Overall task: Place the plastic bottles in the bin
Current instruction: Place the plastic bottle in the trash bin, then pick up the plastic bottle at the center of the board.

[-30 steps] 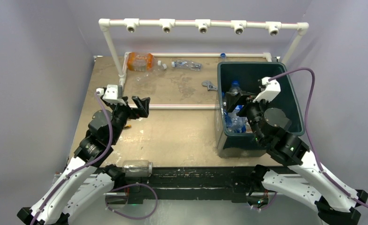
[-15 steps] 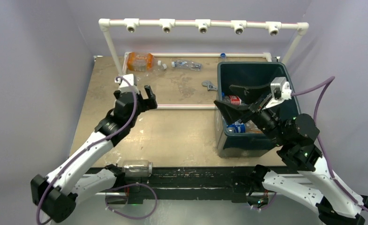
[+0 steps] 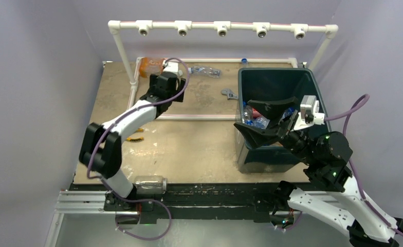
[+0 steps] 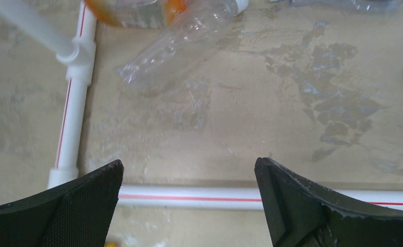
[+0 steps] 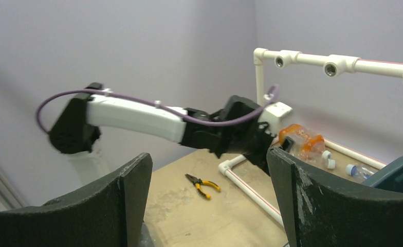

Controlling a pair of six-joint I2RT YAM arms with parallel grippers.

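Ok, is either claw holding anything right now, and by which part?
Nothing is held. The left claw hangs open, short of the clear bottle; the right claw is open and empty too.

Orange bottle (image 5: 303,144) (lying) near left arm (image 5: 138,119)

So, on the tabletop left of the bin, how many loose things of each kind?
Orange bottle: 1
Clear bottles: 3
Wrench: 1
Pliers: 1
Total: 6
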